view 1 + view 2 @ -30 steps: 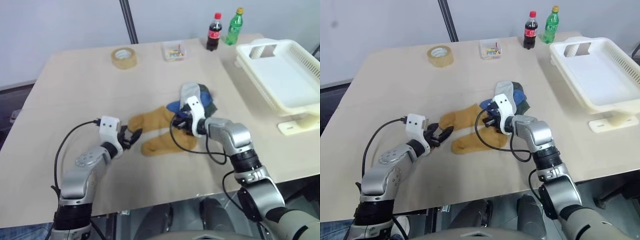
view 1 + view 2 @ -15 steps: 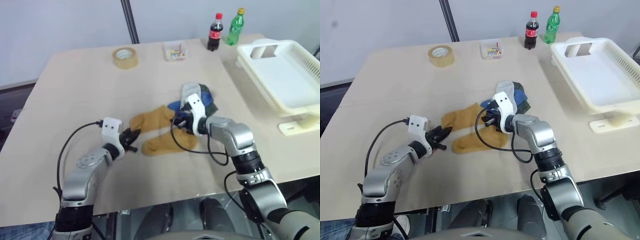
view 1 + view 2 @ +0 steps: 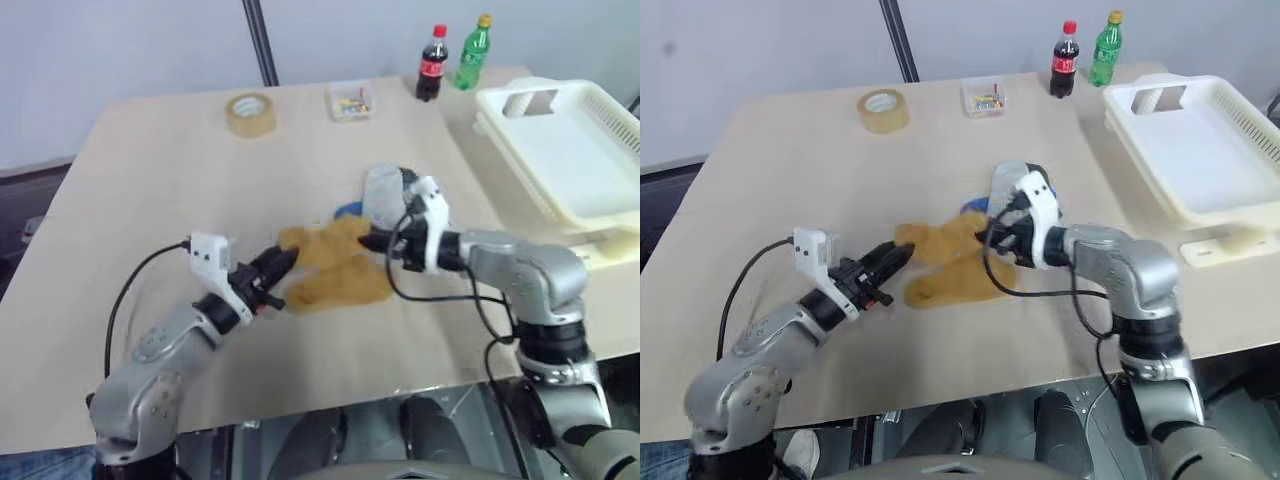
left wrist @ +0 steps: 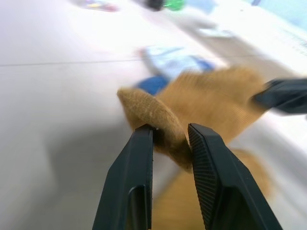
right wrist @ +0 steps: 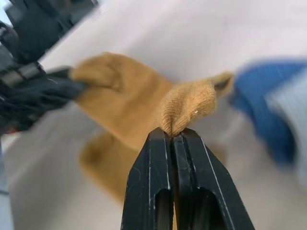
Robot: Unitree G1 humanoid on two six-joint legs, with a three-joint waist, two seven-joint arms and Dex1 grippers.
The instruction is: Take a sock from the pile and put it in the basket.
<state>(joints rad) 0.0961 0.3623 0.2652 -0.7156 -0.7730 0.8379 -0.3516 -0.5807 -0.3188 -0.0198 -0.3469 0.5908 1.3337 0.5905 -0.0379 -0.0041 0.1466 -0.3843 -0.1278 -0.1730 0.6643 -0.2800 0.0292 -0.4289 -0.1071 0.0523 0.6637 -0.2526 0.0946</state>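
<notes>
Left gripper (image 4: pixel 169 139) now clamps one end of the sock (image 3: pixel 335 262), right gripper (image 5: pixel 171 136) pinches the other — both ends have come up off the table (image 3: pixel 150 180), a second ago it lay flat. Lift underway; basket (image 3: pixel 560 150) is well apart to the right, pile (image 3: pixel 385 190) just behind.
</notes>
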